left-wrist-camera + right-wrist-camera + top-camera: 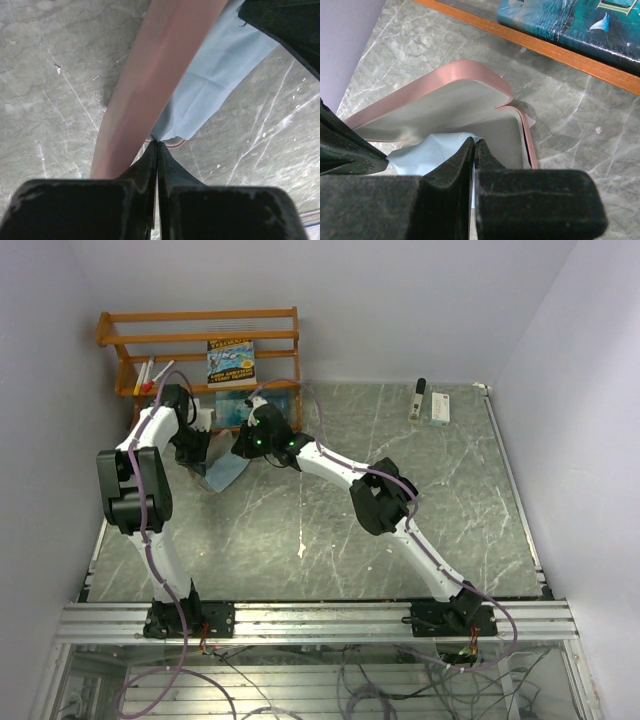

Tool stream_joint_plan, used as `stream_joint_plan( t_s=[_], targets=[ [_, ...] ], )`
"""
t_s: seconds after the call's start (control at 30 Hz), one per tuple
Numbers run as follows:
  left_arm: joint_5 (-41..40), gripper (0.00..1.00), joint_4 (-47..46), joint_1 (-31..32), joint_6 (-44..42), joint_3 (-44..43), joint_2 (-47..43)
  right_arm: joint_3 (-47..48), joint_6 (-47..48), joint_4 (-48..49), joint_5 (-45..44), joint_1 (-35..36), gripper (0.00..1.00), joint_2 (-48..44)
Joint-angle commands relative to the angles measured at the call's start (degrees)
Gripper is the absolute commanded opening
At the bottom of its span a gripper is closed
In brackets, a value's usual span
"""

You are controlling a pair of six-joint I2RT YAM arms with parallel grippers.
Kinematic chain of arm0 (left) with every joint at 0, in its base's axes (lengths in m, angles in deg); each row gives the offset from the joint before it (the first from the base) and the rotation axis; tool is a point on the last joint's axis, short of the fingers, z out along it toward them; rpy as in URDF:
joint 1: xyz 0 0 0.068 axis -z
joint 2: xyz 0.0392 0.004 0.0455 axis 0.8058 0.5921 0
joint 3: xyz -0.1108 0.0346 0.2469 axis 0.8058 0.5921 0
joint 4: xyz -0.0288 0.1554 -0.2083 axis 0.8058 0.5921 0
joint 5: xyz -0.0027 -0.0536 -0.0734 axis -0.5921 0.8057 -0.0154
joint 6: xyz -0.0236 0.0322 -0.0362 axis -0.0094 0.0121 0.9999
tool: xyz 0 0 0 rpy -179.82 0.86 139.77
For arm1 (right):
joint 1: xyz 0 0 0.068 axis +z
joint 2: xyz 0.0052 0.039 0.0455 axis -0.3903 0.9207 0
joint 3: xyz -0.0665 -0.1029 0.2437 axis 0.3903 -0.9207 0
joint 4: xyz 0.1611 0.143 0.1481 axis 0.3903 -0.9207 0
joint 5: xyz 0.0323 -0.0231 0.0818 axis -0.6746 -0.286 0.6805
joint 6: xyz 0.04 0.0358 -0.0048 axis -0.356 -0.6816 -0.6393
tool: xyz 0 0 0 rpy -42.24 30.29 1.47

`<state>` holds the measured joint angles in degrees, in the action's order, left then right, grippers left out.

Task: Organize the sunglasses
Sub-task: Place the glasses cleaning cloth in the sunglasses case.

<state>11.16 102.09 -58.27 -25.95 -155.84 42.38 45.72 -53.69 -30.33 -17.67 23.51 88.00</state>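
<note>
An open pink glasses case (455, 75) with a grey lining lies on the table in front of the wooden shelf. Its pink edge (150, 85) crosses the left wrist view. A light blue cloth (225, 472) hangs over the case between both arms. My left gripper (157, 143) is shut on one corner of the blue cloth (215, 75). My right gripper (475, 141) is shut on another fold of the cloth (425, 152), just above the case's lining. A thin reddish curved rim (174, 144) peeks from under the cloth. The sunglasses are hidden.
The wooden shelf (200, 340) stands at the back left, holding a book (231, 361) and some pens (150, 373). A black-and-white object (418, 398) and a small white box (441, 408) lie at the back right. The left wall is close to the left arm.
</note>
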Motion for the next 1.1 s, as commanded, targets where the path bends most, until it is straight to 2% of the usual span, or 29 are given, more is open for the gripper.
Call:
stream_joint_plan(
  t_s=[0.0,0.2,0.83,0.87,1.07],
  targets=[
    [0.69,0.07,-0.98,-0.95,0.47,-1.76,1.71,2.24,-0.02,2.14,-0.78,0.24,0.00,1.32],
    [0.76,0.07,-1.37,-1.35,0.45,-1.49,1.99,3.51,0.24,1.61,-1.39,0.26,0.00,2.33],
    [0.44,0.07,-1.97,-1.66,0.71,-1.34,0.17,-1.02,0.02,2.69,-1.16,0.22,0.00,1.11],
    [0.58,0.07,-2.07,-1.66,0.71,-1.14,0.27,-1.16,0.08,2.75,-1.12,0.25,0.01,1.09],
    [0.39,0.07,-2.61,-1.68,1.14,0.31,-0.83,-1.95,1.22,2.88,-0.75,0.21,0.21,0.20]
  ],
)
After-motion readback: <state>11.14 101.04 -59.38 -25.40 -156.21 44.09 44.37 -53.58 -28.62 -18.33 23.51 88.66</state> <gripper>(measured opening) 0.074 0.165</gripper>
